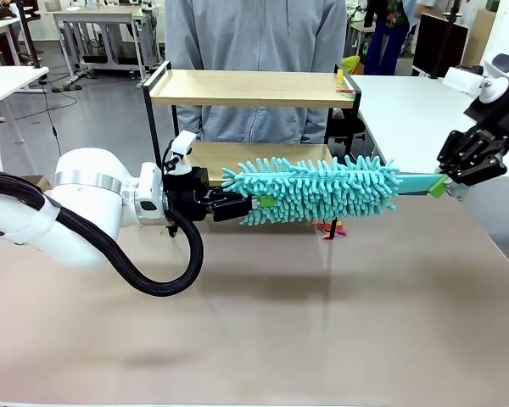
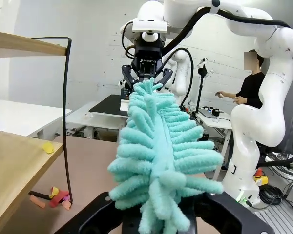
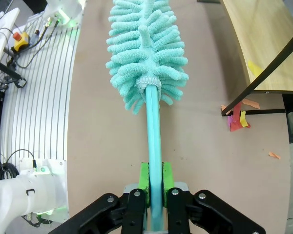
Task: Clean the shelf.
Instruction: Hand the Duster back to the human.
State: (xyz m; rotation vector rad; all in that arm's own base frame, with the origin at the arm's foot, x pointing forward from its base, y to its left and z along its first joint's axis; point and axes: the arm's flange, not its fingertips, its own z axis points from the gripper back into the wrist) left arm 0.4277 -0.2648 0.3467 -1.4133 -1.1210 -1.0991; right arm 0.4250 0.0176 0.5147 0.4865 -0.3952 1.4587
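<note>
Two white robot arms are holding one teal chenille duster [image 1: 318,191] level above the brown desk [image 1: 263,322]. Beyond the duster, the two-tier shelf of light wood boards and thin black metal frame [image 1: 246,89] is standing at the desk's far edge. The left hand [image 1: 253,203] is clenching the fluffy tip; the right hand [image 3: 155,187] is gripping the flat teal handle [image 3: 154,136]. Small coloured scraps [image 3: 237,119] are lying by a shelf foot.

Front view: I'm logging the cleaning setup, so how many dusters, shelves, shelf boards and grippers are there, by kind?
Duster: 1
Shelf: 1
Shelf boards: 2, top board and lower board
Grippers: 2, left gripper and right gripper, both shut on the duster
Total: 6
</note>
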